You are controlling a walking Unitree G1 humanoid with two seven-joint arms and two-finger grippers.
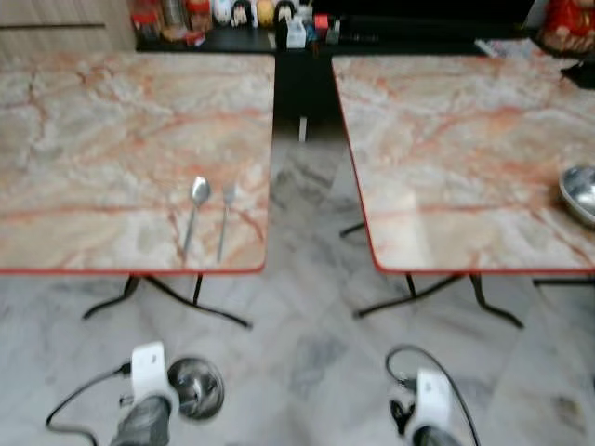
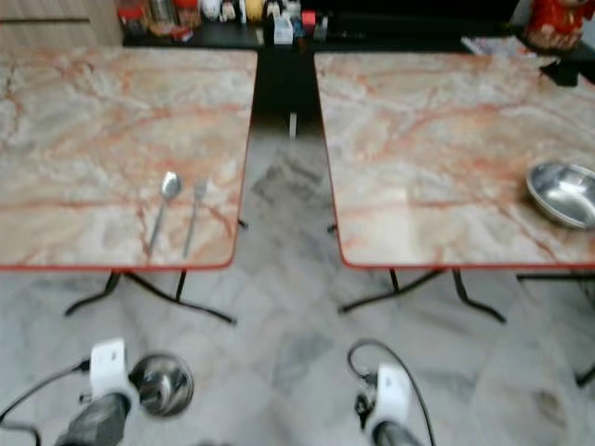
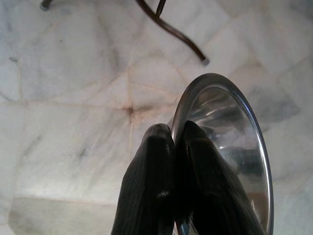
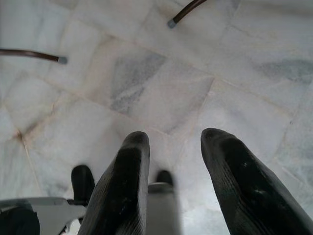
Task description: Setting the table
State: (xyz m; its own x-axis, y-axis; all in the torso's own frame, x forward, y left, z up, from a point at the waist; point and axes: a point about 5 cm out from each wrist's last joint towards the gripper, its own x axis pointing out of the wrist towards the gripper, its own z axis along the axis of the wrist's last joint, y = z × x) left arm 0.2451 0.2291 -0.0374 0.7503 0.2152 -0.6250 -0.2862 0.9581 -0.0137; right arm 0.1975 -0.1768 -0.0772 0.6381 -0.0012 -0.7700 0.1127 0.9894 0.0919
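My left gripper (image 3: pixel 174 132) is shut on the rim of a steel bowl (image 3: pixel 230 142), held low over the floor; the same bowl (image 1: pixel 196 386) hangs beside my left arm at the lower left of the left eye view. A spoon (image 1: pixel 195 212) and a fork (image 1: pixel 225 219) lie side by side near the front edge of the left marble table (image 1: pixel 84 149). A second steel bowl (image 2: pixel 564 192) rests at the right side of the right marble table (image 1: pixel 446 139). My right gripper (image 4: pixel 173 142) hangs open over the floor tiles with nothing between its fingers.
A gap of grey marble floor (image 1: pixel 311 214) runs between the two tables, whose dark metal legs (image 1: pixel 167 297) splay out underneath. A dark shelf (image 1: pixel 242 28) with jars and bottles stands at the back. A red object (image 1: pixel 569 23) sits at the far right corner.
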